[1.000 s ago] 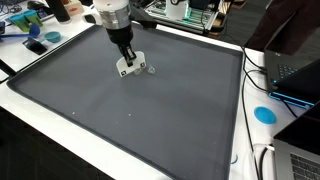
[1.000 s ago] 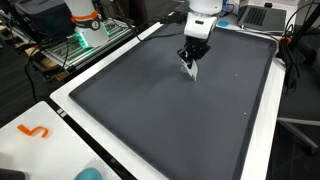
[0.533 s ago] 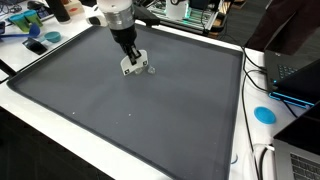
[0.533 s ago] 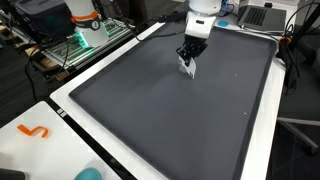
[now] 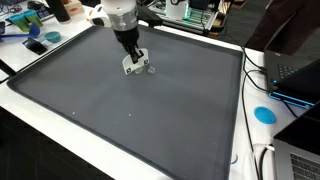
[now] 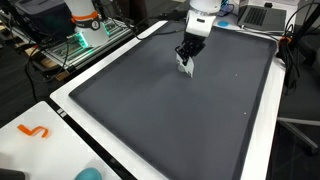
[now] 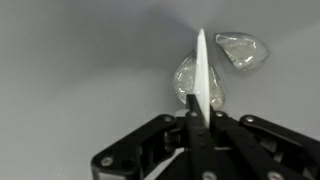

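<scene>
Dark grey mat point(image 7: 80, 60) fills everything behind my fingers, and since a second ago I have carried my load a little way across it, nearer the clear scraps. Closest in the wrist view, my gripper point(image 7: 200, 126) is clamped tight on the lower end of a thin white flat card point(image 7: 201, 70), with no gap left between pads and card. Seen from there the card is edge-on, a bare white line whose long axis runs straight out from my fingertips and leans very slightly. Just behind it lies a crumpled clear plastic scrap point(image 7: 183, 85), partly hidden by the card's edge, and a second crumpled clear plastic scrap point(image 7: 242, 50) sits a little farther off to one side. Whether the card's tip touches the mat I cannot tell. Both exterior views give what the wrist view hides: the card's broad face, a small white rectangle point(image 5: 136, 67) point(image 6: 186, 64) hanging below my gripper point(image 5: 132, 60) point(image 6: 186, 55) and pointing down at the mat point(image 5: 150, 120) point(image 6: 160, 110). Two glints of plastic point(image 5: 150, 69) show in an exterior view. Farther out, the white table point(image 5: 60, 130) rims the mat, with a round blue disc point(image 5: 264, 114) beyond its edge.
</scene>
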`<control>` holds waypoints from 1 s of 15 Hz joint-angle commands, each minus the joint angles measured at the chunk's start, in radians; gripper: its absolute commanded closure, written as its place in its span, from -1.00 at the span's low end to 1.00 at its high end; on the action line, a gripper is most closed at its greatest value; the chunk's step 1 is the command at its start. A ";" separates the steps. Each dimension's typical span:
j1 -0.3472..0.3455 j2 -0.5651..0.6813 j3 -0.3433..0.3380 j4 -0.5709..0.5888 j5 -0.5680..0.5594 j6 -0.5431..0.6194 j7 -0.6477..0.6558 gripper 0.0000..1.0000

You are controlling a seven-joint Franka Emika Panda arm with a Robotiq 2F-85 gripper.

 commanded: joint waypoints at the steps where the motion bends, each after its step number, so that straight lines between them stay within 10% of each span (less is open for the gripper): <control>1: 0.013 0.048 -0.006 -0.052 -0.029 -0.054 0.020 0.98; 15: 0.001 0.090 0.006 0.005 -0.012 0.053 -0.023 0.98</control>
